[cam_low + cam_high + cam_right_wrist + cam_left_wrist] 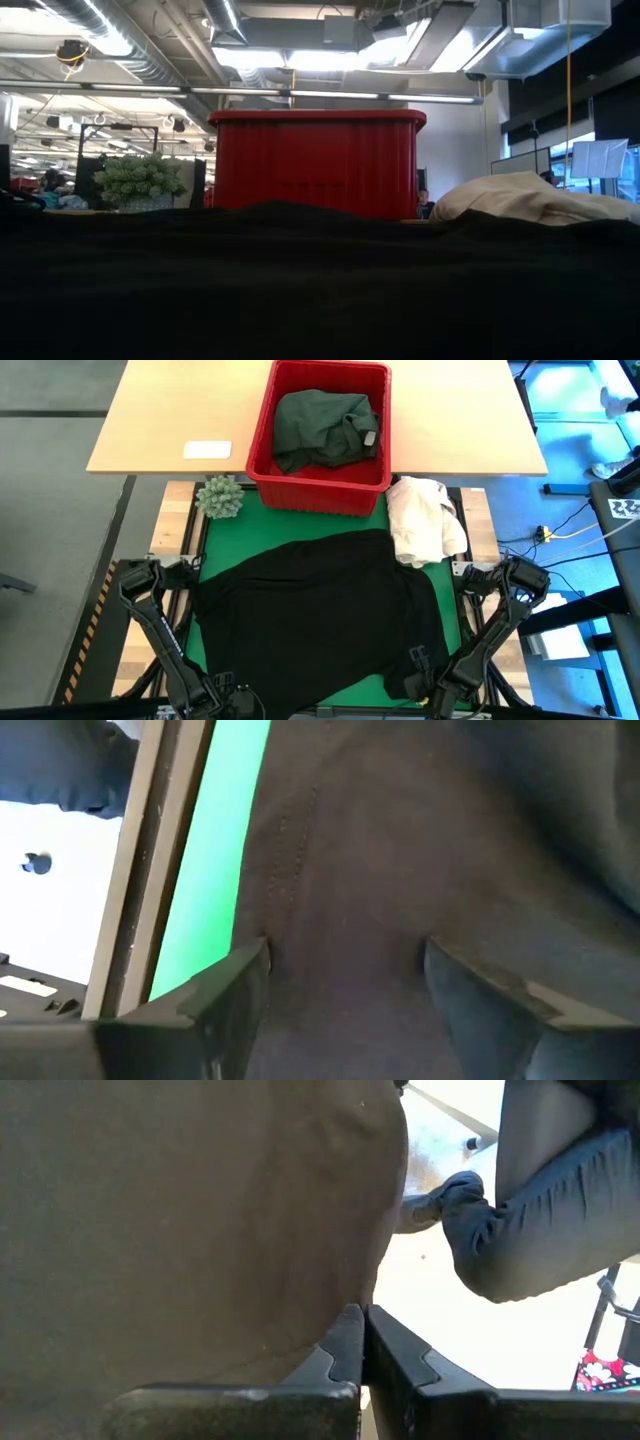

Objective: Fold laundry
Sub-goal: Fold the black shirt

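**Here, a black garment lies spread on the green mat with both grippers at its near edge**

The left gripper (362,1345) has its fingers pressed fully together; cloth fills the space just beside them, but whether any of it is pinched between them cannot be told. The right gripper (345,985) stands wide open, its fingers (235,982) straddling a stitched stretch of the black garment (315,615) without clamping it, close to the strip of green mat (280,525) at the cloth's edge. Both grippers sit at the near side of the table, left and right of the garment's near hem. The garment covers most of the mat. Beyond it, at the far side, a red basket (262,460) holds a dark green garment (320,425). A cream-white cloth heap (425,520) lies to the right, just touching the black garment's far right corner. A small green plant (220,497) sits at the basket's left.
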{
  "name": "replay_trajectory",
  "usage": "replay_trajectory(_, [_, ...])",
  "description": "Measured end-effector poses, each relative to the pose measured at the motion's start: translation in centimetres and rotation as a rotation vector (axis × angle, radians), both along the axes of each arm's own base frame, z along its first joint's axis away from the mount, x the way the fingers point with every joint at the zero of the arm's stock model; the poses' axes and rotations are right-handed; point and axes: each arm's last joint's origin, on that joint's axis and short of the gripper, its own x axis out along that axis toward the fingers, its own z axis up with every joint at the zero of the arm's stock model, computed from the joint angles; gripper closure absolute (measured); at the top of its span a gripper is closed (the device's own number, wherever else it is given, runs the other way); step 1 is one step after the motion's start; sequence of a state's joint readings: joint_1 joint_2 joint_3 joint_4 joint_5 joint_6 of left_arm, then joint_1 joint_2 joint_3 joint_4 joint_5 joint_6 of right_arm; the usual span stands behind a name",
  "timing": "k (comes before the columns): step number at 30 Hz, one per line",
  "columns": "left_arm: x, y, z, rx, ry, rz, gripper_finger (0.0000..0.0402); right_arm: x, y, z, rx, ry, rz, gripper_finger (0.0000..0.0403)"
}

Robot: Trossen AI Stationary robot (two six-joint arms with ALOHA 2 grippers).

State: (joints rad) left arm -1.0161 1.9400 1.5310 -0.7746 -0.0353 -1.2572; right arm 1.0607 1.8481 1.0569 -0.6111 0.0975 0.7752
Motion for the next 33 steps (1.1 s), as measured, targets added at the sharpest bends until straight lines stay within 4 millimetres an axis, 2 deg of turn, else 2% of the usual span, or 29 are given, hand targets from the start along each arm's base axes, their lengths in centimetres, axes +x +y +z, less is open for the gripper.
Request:
replay_trajectory(3, [0.0,0.0,0.0,0.002,-0.003,0.002,0.0401,0.0,-0.1,0.0,-0.006,0.009,-0.006,0.0190])
replay_trajectory(9, [0.1,0.0,0.0,0.010,-0.015,0.005,0.0401,0.2,0.3,0.6,-0.004,0.021,-0.003,0.0364])
replay_trajectory(10, [0.1,0.0,0.0,0.013,-0.021,0.008,0.0401,0.2,0.4,0.8,-0.013,0.023,0.001,0.0382])
replay_trajectory(15, [0.2,-0.3,0.1,-0.025,-0.032,0.004,0.0401,0.5,0.8,3.0,-0.111,0.044,0.005,0.0389])
replay_trajectory(19, [0.4,-0.8,1.2,-0.065,-0.058,0.000,0.0401,1.1,1.7,6.8,-0.140,0.004,-0.002,0.0395])
replay_trajectory(26, [0.5,-2.0,5.9,-0.028,-0.295,-0.037,0.0401,2.1,2.5,14.0,-0.189,-0.163,0.009,0.0399])
replay_trajectory(33, [-0.5,-2.6,10.7,0.051,-0.515,-0.051,0.0401,2.1,1.4,20.5,-0.274,-0.333,-0.024,0.0401])
